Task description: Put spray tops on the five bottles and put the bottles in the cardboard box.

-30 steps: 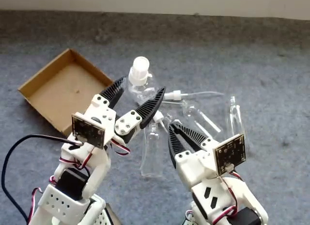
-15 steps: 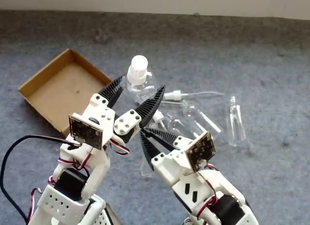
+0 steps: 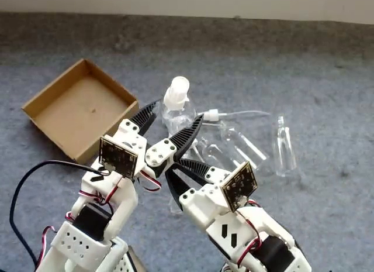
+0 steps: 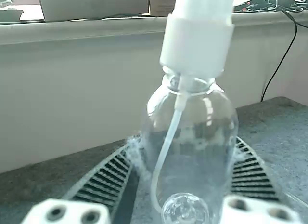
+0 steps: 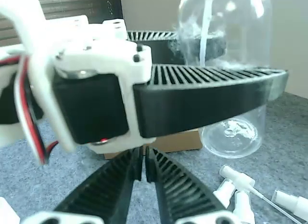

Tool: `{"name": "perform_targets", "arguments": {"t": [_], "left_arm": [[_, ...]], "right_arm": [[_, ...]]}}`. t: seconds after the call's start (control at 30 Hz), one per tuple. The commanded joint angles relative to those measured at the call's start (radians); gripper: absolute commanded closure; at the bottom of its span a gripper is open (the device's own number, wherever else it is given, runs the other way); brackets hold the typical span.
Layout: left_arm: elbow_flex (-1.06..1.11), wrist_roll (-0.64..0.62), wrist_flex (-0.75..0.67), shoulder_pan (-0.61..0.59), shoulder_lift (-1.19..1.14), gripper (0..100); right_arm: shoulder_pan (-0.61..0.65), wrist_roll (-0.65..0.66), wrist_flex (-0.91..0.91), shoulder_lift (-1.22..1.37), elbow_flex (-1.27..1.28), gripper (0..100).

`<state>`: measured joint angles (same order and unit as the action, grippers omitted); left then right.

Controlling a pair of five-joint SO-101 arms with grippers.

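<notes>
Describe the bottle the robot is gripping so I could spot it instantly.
Start at the cardboard box on the grey carpet; beside it, the left gripper clamps a clear round bottle. It alone wears a white spray top; the other bottles lie flat, uncapped.

Office or lab-type room, grey felt-covered table (image 3: pixel 327 79), pale wall (image 4: pixel 72 98) below window ledge (image 4: pixel 72 33), loose cables (image 4: pixel 274 5), slatted blinds (image 5: pixel 77 7).

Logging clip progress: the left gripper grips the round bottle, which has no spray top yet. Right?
No. The left gripper does grip the round bottle, but a white spray top is already on it; the left wrist view shows it.
</notes>
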<state>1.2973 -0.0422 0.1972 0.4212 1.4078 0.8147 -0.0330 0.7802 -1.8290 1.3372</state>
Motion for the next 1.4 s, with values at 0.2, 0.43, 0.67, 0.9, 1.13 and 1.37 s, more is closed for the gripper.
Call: {"name": "perform_targets", "arguments": {"t": [0.2,0.43,0.67,0.9,1.13,1.37], "left_arm": [[-0.010,0.000,-0.025,0.024,0.016,83],[-0.010,0.000,-0.026,0.024,0.016,83],[-0.018,0.002,-0.054,0.024,0.016,83],[-0.010,0.000,-0.140,0.065,0.016,83],[0.065,0.005,-0.140,0.137,0.016,83],[0.101,0.005,-0.140,0.142,0.016,83]], "right_arm": [[-0.223,0.014,-0.033,-0.007,-0.007,99.3],[-0.274,0.014,-0.033,-0.007,-0.002,99.3],[-0.143,0.014,-0.028,-0.007,-0.007,99.3],[-0.044,0.014,-0.031,-0.007,-0.002,99.3],[-0.059,0.106,-0.030,-0.007,-0.002,99.3],[-0.214,0.278,-0.031,-0.008,0.001,99.3]]}}
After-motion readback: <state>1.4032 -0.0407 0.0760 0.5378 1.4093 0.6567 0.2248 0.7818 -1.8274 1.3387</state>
